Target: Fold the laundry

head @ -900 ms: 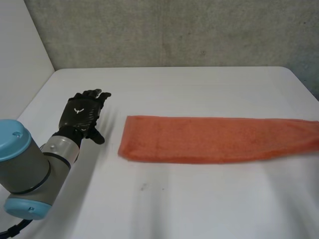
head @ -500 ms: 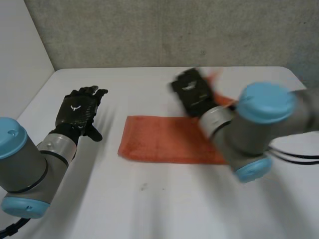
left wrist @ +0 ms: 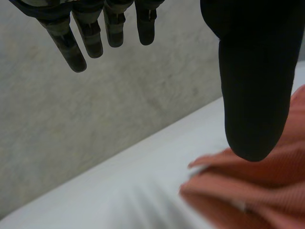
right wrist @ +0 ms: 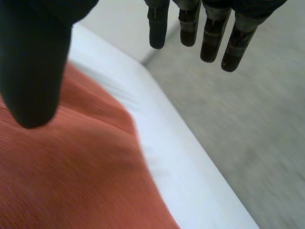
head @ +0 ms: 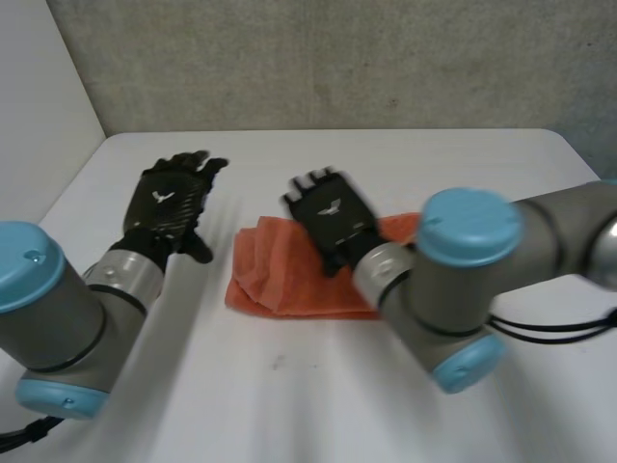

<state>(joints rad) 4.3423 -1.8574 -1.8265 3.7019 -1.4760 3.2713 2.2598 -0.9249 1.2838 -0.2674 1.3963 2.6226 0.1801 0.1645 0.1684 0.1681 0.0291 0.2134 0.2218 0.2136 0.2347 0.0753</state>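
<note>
**A:** Looking at the orange towel (head: 275,280), how much of it can you actually make out?

**B:** From the head view, just its left end. The right arm (head: 463,280) lies across the rest, so the far end is hidden and I cannot tell how far it runs. The part that shows is rumpled, with cloth doubled over at the left end.

**A:** Where is the right hand (head: 331,217) against it?

**B:** Above the towel, near its back edge, with the back of the hand turned to the camera. Whether the palm touches the cloth cannot be told from there. In its own wrist view the fingers (right wrist: 209,38) are straight and spread well apart from the thumb, with nothing between them. The hand is released and empty. The towel lies under the thumb and palm, and the fingertips reach past the cloth's edge, over the white table (right wrist: 181,162).

**A:** And the left hand (head: 172,201)?

**B:** It is over bare table, just beside the towel's left end and apart from it. Its fingers (left wrist: 71,43) are straight and relaxed, grasping nothing. In the left wrist view the wrinkled end of the towel lies beside the thumb, which hides part of it.
</note>
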